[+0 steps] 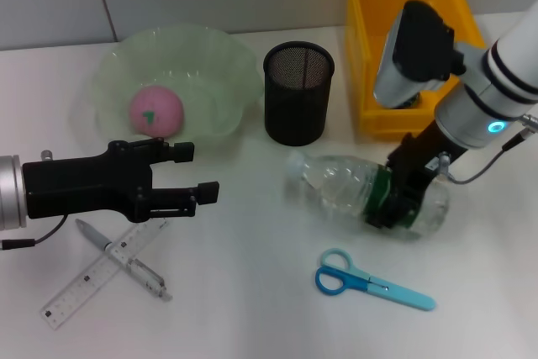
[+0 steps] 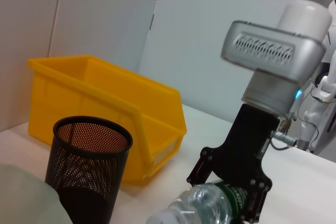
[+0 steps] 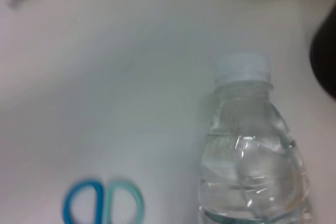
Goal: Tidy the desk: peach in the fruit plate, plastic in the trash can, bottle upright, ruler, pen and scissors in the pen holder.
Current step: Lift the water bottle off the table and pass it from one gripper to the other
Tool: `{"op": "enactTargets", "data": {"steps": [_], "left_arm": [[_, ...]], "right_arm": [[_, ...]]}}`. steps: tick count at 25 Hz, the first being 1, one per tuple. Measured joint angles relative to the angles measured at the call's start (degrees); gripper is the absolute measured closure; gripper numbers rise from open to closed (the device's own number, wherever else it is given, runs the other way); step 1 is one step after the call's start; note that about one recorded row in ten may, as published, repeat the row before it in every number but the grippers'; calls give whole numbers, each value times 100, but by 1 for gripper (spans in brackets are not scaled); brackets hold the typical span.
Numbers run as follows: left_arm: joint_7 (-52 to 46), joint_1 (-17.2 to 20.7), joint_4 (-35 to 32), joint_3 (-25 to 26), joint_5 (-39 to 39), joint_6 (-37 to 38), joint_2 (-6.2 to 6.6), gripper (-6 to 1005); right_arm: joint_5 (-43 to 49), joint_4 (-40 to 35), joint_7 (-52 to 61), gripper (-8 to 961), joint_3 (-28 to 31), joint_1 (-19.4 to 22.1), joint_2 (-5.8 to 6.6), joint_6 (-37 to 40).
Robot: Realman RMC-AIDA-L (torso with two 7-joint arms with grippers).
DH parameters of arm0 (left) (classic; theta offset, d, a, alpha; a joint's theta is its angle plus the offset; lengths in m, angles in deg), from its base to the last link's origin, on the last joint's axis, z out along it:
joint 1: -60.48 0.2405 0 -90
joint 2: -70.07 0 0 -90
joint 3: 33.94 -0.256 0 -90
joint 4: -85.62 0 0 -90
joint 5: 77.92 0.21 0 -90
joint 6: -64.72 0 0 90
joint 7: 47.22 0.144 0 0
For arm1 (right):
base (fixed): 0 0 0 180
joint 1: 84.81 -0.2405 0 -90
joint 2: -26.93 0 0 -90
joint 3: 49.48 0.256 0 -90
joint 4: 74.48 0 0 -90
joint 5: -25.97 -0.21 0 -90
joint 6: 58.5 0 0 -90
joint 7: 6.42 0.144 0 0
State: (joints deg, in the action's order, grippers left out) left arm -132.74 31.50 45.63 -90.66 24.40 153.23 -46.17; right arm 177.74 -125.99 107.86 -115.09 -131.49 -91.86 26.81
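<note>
right gripper pinching water bottle at its green label | lying mid-desk, toward right edge | thin, slick, crushable plastic, looks near empty, light | left gripper spread, idle near left edge

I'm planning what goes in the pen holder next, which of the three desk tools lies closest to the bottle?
The scissors, blue-handled, lie alone just in front of the bottle. The ruler and pen lie crossed far off, by the left end effector.

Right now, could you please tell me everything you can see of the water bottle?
The water bottle is clear, ribbed plastic with a white cap and a green label band. It lies on its side on the white table, cap toward the black mesh pen holder. The right gripper straddles its labelled middle.
</note>
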Motion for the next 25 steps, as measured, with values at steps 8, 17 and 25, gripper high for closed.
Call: {"op": "enactTargets", "data": {"steps": [8,17,25], "left_arm": [[-26,27,19,276,-2,59,-26,162],[-67,59,237,1347,-287,427,-197,162],[-52,169,506,1393,-1448,823,-185,162]], "right_arm": [[-1033,-793,-252,208,351,506,88,469],[-3179,-817,-1349,202,1441,1196,92,700],[-4679,-143,-2172,197,1513,1488,48,730]]}}
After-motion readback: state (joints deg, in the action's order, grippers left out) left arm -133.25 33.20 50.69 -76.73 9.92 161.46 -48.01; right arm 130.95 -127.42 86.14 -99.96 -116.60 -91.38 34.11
